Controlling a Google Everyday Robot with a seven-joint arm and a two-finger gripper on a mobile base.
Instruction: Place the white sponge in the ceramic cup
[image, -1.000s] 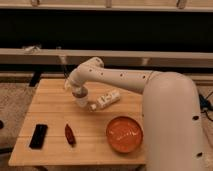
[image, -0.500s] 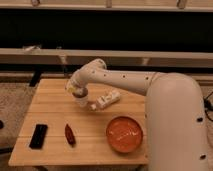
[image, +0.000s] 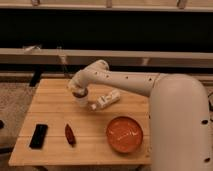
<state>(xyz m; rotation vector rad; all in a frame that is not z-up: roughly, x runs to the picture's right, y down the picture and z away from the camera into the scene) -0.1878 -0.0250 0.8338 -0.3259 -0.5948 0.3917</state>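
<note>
The ceramic cup (image: 81, 100) is a small white cup standing on the wooden table (image: 50, 107), left of the table's middle. My gripper (image: 78, 91) is at the end of the white arm, which reaches in from the right. It hangs directly over the cup's mouth and covers its top. The white sponge does not show on its own; it is hidden at the gripper or the cup.
A white tube-like bottle (image: 106, 101) lies just right of the cup. An orange-red bowl (image: 124, 134) sits at the front right. A dark red object (image: 70, 134) and a black flat object (image: 38, 135) lie at the front left.
The gripper has stayed over the cup, shifting only slightly. Nothing else on the table has moved.
</note>
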